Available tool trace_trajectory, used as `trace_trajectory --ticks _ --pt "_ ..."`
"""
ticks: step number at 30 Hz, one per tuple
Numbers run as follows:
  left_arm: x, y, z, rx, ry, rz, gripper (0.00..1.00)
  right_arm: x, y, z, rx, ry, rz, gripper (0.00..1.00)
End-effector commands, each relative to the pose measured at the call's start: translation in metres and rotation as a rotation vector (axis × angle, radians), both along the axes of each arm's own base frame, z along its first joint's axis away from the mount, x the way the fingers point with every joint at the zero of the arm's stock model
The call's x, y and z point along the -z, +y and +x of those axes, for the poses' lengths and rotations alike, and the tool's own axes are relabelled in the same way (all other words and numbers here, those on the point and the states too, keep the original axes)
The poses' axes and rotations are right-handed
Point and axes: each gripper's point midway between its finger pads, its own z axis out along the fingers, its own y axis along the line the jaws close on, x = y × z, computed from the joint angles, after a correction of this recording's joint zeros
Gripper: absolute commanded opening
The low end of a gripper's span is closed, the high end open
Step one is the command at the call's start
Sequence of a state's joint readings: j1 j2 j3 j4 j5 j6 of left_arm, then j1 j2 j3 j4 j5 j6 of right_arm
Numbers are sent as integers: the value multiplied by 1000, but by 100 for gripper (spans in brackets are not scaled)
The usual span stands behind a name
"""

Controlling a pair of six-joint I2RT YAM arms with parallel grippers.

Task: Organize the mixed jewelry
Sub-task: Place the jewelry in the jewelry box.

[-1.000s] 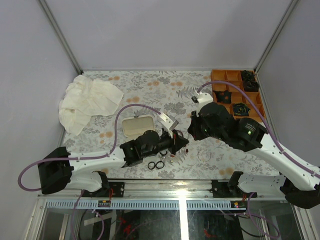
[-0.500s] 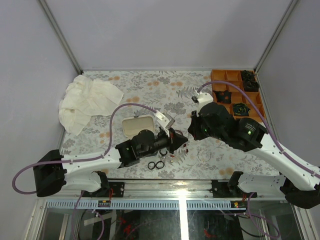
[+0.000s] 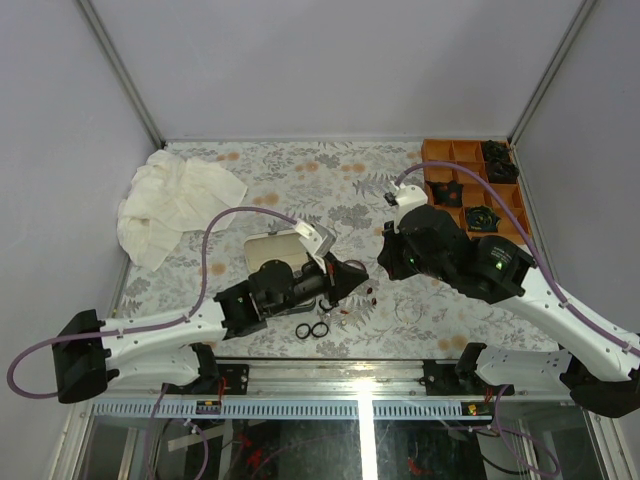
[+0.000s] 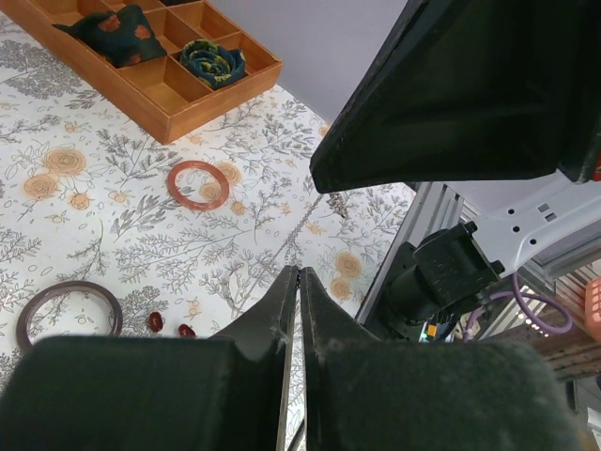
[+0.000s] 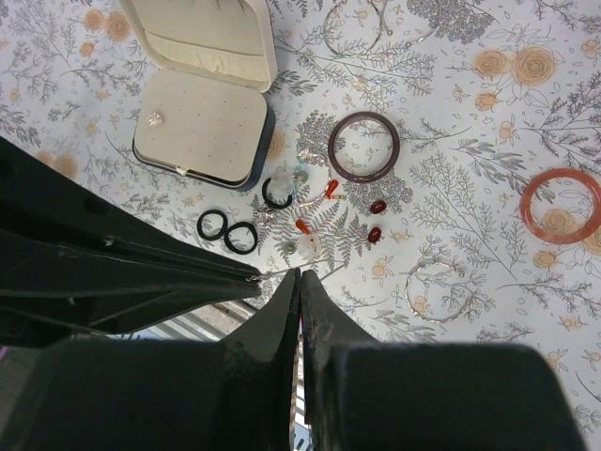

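Listing what lies on the floral-print table [image 3: 300, 165].

Tools
- Left gripper [image 4: 298, 277]: jaws pressed together, with a thin silver chain between them. It sits at lower centre of the overhead view.
- Right gripper [image 5: 299, 277]: jaws likewise closed on the thin silver chain, above the jewelry cluster.

Mixed jewelry, loose on the table (right wrist view)
- Dark reddish-brown bangle [image 5: 331, 148]: flat, at centre of frame.
- Orange-red bangle [image 5: 561, 173]: at the right edge, well apart from the cluster.
- Pair of black rings [image 5: 228, 237]: side by side, left of centre.
- Third black ring [image 5: 266, 195]: just beside the case's lower right corner.
- Silver wire hoops: one at the top edge [image 5: 329, 33], another at lower right [image 5: 409, 282].
- Red beads [image 5: 377, 207]: two, just below the dark bangle.
- Small red and green earrings [image 5: 302, 226]: scattered between the rings and the beads.

Other items
- Navy case [image 5: 197, 103]: open, with its cream lining showing, at upper left. One small stud [image 5: 155, 118] sits on its base.
- Orange divided tray [image 3: 470, 185]: at upper right of the overhead view, with black rosettes [image 3: 482, 217] in several compartments.
- White cloth [image 3: 175, 205]: crumpled, at upper left of the overhead view.
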State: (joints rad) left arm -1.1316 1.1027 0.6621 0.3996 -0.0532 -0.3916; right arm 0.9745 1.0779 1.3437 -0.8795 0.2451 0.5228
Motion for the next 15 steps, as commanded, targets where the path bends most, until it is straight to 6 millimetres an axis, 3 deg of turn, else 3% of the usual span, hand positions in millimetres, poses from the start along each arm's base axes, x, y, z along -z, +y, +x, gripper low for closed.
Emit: trace_trajectory --ticks 1,9,15 --pt "-4 10 -1 -27 1 -14 0 -12 -2 2 -2 -47 14 0" --pt "15 16 1 -55 44 34 0 2 -3 2 10 -39 19 0" --pt "38 21 4 -93 88 49 0 38 -5 1 36 -10 7 0"
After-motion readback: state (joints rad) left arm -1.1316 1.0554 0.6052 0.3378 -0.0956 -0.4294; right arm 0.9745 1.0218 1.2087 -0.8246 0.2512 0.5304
